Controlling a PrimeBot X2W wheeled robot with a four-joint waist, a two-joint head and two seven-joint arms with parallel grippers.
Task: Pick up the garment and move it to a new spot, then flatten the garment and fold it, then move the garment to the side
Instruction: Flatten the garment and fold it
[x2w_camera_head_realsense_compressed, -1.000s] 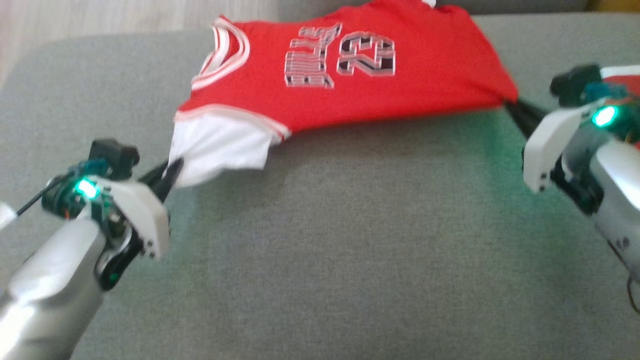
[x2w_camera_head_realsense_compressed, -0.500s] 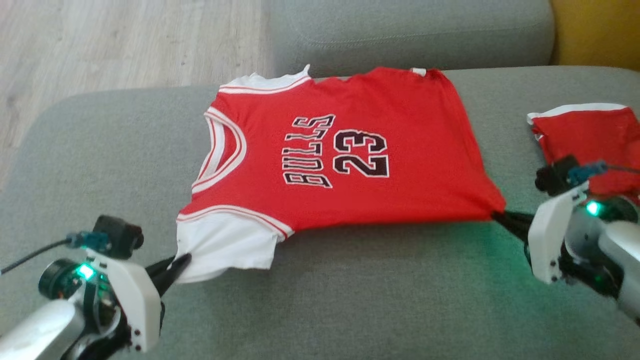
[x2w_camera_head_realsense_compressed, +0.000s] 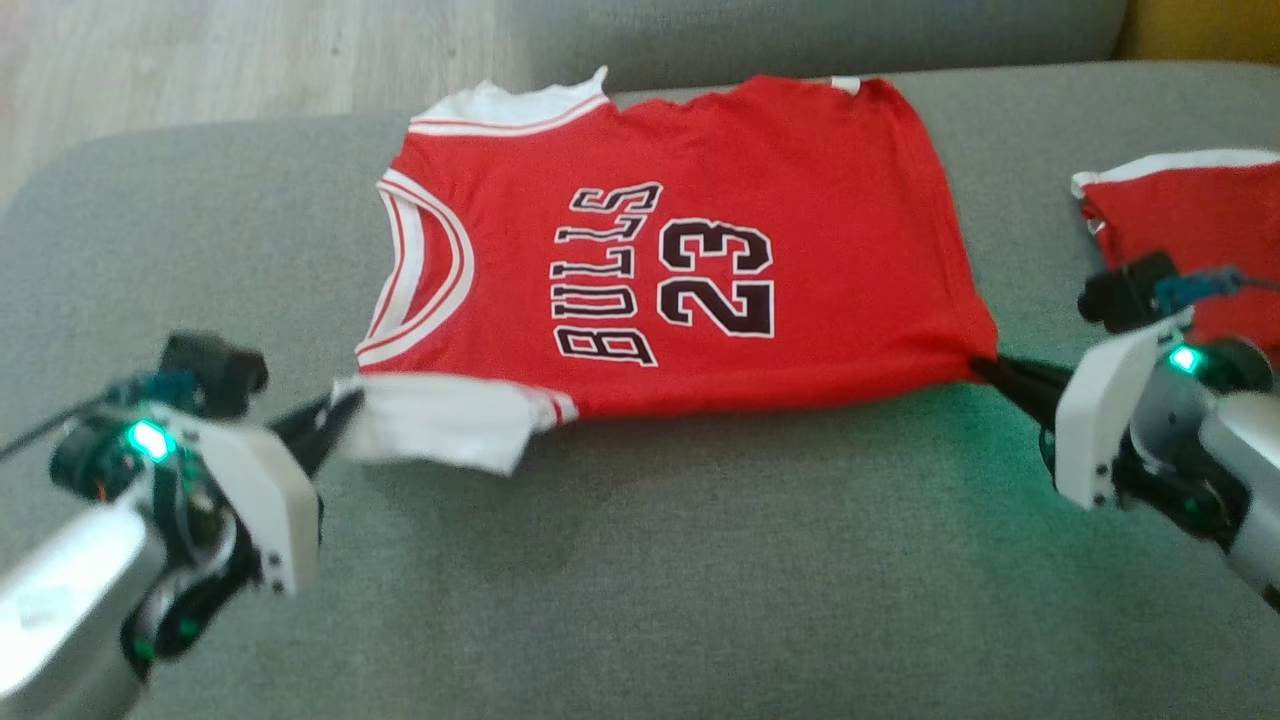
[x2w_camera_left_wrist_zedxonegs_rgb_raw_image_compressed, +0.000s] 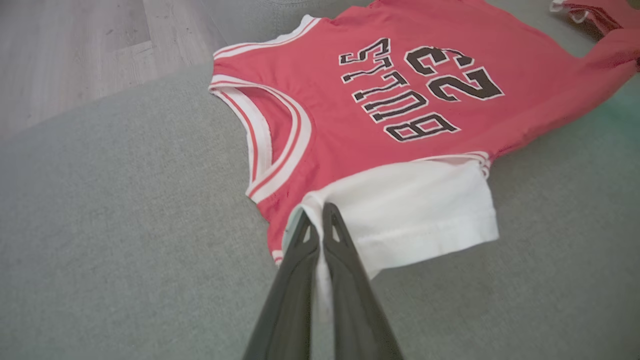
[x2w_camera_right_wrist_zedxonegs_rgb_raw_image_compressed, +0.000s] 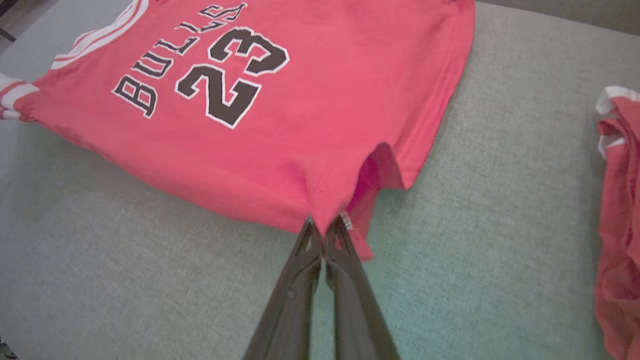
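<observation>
The red jersey (x2w_camera_head_realsense_compressed: 690, 250) lies spread over the grey sofa cushion (x2w_camera_head_realsense_compressed: 650, 580) with its "BULLS 23" print facing up, neck toward the robot's left and hem toward its right. The left hand (x2w_camera_head_realsense_compressed: 345, 408) is clenched on the corner of the white sleeve (x2w_camera_head_realsense_compressed: 440, 440), and the right hand (x2w_camera_head_realsense_compressed: 985, 368) is clenched on the near corner of the hem. The near edge runs taut between them, and in the right wrist view the hem corner is raised enough to show its underside.

A second ago the shirt was blurred and its near side stood well clear of the cushion; now the cloth sits lower and flatter. Since half a second ago both hands keep the same grips, but the sleeve, then a broad hanging flap, shows in the head view as a narrower strip drawn sideways. The head camera itself has shifted between these pictures.

A second red garment (x2w_camera_head_realsense_compressed: 1190, 210) lies apart on the cushion, beyond the right hand.
</observation>
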